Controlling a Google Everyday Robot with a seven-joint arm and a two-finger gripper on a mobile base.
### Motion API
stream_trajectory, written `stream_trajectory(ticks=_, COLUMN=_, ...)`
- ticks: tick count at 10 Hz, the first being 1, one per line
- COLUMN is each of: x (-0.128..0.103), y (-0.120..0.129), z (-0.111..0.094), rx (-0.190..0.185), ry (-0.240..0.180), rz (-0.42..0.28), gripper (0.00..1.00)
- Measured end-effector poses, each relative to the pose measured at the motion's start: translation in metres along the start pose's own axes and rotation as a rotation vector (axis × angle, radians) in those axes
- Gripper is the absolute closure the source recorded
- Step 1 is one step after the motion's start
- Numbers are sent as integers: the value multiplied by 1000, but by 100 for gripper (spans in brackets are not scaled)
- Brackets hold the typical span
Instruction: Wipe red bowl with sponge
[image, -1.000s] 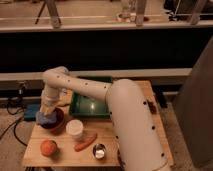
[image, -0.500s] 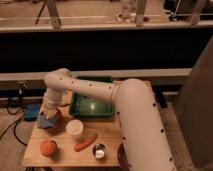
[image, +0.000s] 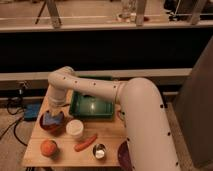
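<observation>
Pressing the sponge (image: 51, 119) into the red bowl (image: 51, 125), the hand (image: 54, 110).

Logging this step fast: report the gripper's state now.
Gripper: down over the small round dark-red bowl at the table's left, at the small blue rectangular sponge; closed on it.

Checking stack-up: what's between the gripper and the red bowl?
Camera view: only the sponge lies between the gripper above and the red bowl below.
</observation>
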Motion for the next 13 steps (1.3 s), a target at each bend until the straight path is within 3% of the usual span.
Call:
stream_trajectory(ticks=3, x=7, y=-24, z=1, rx=23, ry=21, rz=-6, gripper=100)
stream_trajectory(ticks=7, x=-13, y=-42, z=15, rx=19, ry=-9, rz=-53, gripper=100)
stream_trajectory(ticks=11, x=-32, y=-28, z=25, rx=-29, ry=-47, rz=-89, gripper=100)
stream_trajectory(ticks=13, x=-31, y=-13, z=21, rx=-43, ry=-52, rz=-80, gripper=100)
